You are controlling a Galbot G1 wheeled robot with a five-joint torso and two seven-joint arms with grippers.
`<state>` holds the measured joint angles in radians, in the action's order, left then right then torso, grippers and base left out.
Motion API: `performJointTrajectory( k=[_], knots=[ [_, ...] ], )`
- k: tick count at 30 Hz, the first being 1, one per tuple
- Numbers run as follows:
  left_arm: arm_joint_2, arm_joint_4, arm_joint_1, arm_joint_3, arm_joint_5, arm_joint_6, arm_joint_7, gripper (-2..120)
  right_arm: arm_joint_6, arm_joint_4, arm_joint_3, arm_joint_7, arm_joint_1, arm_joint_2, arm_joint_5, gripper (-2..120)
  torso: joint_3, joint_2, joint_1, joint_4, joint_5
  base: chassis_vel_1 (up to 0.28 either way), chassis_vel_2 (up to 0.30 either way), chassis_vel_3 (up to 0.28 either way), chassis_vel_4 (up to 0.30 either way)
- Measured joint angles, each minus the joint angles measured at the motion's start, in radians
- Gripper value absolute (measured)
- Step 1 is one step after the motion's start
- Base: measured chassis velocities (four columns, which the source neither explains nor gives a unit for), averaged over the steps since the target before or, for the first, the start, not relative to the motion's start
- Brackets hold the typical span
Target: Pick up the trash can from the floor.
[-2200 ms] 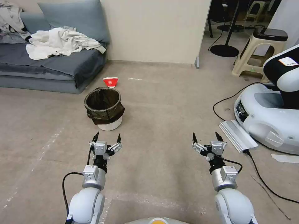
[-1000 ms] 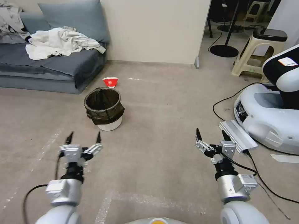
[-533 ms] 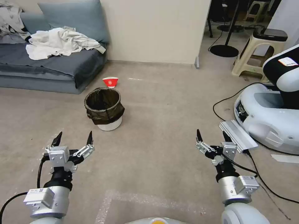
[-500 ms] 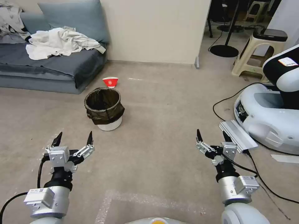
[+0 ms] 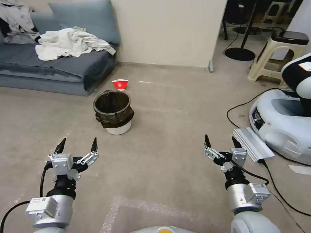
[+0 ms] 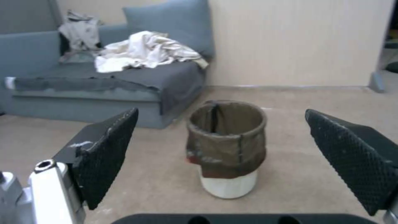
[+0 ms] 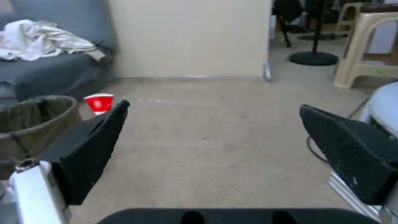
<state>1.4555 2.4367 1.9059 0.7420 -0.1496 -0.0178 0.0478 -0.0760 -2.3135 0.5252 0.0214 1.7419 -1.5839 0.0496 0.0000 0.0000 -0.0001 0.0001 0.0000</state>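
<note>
Head view | trash can [image 5: 113, 111] upright, 1-2 o'clock of left gripper [image 5: 77, 145] | both pincers wide, empty | right gripper [image 5: 221, 142] idle | advise straddling rim squarely.

Small round white trash can [image 5: 114, 113], lined with a dark brown-black bag folded over the rim and draped down most of the wall, white base left bare. Stood upright and open-mouthed on the beige-grey floor [image 5: 168, 106], near the front of a grey sofa. Seemed empty inside.
</note>
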Motion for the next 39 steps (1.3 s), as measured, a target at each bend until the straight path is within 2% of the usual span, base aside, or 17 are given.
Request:
performJointTrajectory(
  k=[11, 39],
  knots=[
    [0.001, -0.005, 0.002, -0.003, 0.001, 0.014, 0.000, 100, 0.000, 0.000, -0.001, 0.008, 0.003, 0.003, 0.000, 100, 0.000, 0.000, 0.000, -0.0001, 0.0000, 0.076, 0.055, 0.058, 0.063],
    [-0.001, -0.022, -0.004, -0.001, 0.002, 0.049, 0.003, 100, 0.023, 0.012, -0.003, 0.018, -0.001, 0.004, 0.000, 100, 0.000, 0.000, 0.000, -0.0002, 0.0000, -0.010, 0.012, 0.012, -0.009]
  ],
)
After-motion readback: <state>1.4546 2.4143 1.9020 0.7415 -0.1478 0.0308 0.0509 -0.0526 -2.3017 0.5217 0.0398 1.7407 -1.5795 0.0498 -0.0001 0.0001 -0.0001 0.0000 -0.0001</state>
